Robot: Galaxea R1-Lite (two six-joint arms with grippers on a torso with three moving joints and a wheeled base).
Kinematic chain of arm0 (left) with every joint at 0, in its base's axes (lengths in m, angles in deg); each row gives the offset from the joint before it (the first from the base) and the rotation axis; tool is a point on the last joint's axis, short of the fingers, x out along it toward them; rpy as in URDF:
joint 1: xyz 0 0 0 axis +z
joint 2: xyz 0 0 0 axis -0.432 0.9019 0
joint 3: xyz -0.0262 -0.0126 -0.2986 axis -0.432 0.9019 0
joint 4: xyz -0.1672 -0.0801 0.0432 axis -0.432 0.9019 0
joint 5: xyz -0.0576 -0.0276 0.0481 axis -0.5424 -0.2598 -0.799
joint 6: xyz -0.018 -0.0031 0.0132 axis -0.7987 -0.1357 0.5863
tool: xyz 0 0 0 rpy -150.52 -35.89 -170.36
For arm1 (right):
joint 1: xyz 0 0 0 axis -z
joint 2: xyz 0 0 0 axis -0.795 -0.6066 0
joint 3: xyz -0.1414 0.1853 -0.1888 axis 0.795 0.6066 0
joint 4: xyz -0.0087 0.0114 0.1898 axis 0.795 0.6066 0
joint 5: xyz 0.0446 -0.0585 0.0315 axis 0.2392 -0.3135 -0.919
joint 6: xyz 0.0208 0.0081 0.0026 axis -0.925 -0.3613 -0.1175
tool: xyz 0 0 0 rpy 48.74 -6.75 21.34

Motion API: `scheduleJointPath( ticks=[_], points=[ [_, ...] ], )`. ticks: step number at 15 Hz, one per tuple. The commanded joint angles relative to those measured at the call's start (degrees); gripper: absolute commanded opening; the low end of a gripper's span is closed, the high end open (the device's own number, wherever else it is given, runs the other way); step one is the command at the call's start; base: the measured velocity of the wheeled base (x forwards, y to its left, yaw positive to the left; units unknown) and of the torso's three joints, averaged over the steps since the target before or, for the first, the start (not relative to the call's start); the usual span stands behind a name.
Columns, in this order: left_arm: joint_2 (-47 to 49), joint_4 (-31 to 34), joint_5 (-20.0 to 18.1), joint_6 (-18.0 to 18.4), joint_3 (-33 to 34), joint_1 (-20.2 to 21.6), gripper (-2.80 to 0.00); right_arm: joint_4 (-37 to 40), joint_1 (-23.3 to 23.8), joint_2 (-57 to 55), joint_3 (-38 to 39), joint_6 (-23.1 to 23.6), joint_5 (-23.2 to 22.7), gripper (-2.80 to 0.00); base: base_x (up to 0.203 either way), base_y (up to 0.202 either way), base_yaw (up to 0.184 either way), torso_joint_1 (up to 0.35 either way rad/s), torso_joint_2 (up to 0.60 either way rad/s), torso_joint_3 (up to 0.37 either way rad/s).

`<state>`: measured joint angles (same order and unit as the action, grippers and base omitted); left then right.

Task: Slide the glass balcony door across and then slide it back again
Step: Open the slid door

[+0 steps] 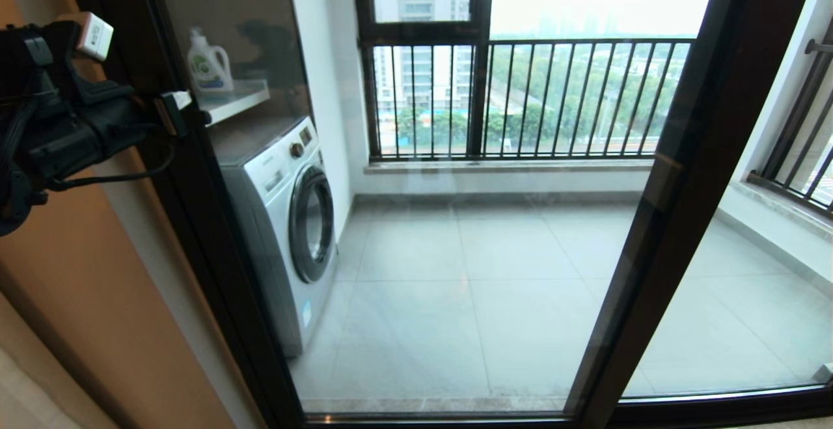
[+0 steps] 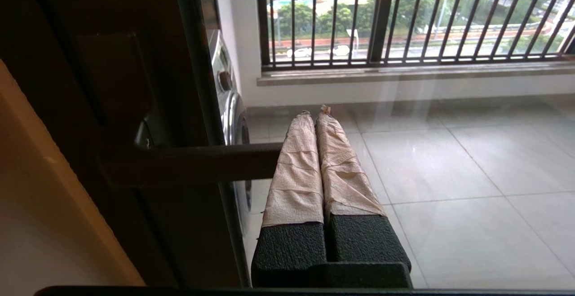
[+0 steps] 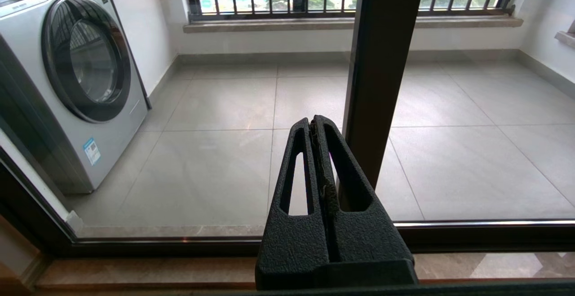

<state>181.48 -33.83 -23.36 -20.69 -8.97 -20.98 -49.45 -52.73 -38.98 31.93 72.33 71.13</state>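
Note:
The glass balcony door (image 1: 215, 253) fills the head view, with its dark left upright against the tan wall. My left gripper (image 1: 172, 109) is raised at that upright. In the left wrist view the left gripper (image 2: 314, 112) is shut, its taped fingers (image 2: 296, 170) pressed together with nothing between them. The slim dark handle (image 2: 193, 163) runs up to the side of one finger and ends there. My right gripper (image 3: 313, 121) is out of the head view. It is shut and empty, held low before the door's bottom rail (image 3: 134, 242), next to the right upright (image 3: 382, 62).
Behind the glass stand a washing machine (image 1: 286, 221), a detergent bottle (image 1: 208, 64) on a shelf (image 1: 237, 98) and the barred window (image 1: 520, 97). The second glass panel (image 1: 748, 286) lies to the right. A tan wall (image 1: 78, 299) borders the left.

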Motion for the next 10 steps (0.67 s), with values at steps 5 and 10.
scheduleJointPath(
  ticks=[5, 10],
  points=[
    [4.2, 0.2, -0.1, 2.6, -3.9, 0.4, -2.80, 0.0, 0.0, 0.0, 0.7, 0.1, 0.0, -2.80, 0.000, 0.000, 0.000, 0.000, 0.00, 0.000],
    [4.5, 0.8, -0.1, 2.5, -3.9, 0.4, -2.80, 0.0, 0.0, 0.0, 0.7, 0.0, 0.0, -2.80, 0.000, 0.000, 0.000, 0.000, 0.00, 0.000]
  ],
)
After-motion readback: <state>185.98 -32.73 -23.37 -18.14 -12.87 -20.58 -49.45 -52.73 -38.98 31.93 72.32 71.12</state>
